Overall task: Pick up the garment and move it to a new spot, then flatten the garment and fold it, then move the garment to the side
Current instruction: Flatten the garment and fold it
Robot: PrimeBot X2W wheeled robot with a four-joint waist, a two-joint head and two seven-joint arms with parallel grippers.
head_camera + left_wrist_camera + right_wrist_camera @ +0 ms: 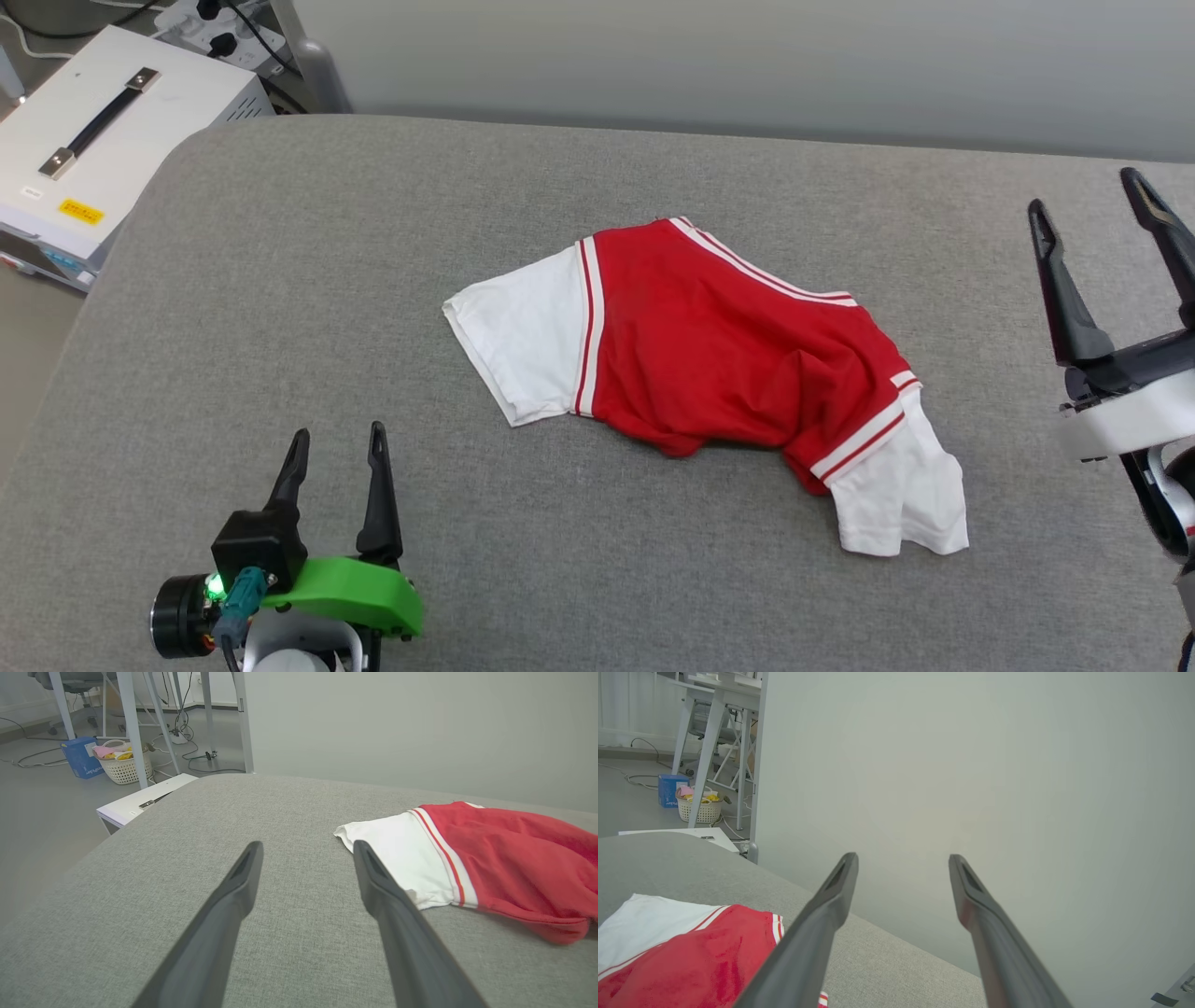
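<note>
The garment [719,345] lies bunched and folded over on the grey padded table [280,308], red body in the middle, one white sleeve at its left and one at its lower right; the "23" is hidden. In the left wrist view the garment [490,858] sits to the right of my fingers, and in the right wrist view the garment [682,956] lies at the lower left. My left gripper [338,443] stands open near the front left, apart from the cloth. My right gripper [1088,191] hangs open at the right edge, above the table, holding nothing.
A white equipment box [103,140] with a black handle stands off the table's far left corner. A grey wall [747,56] runs behind the table. On the floor beyond are a blue box [84,757], a white basket [122,763] and desk legs.
</note>
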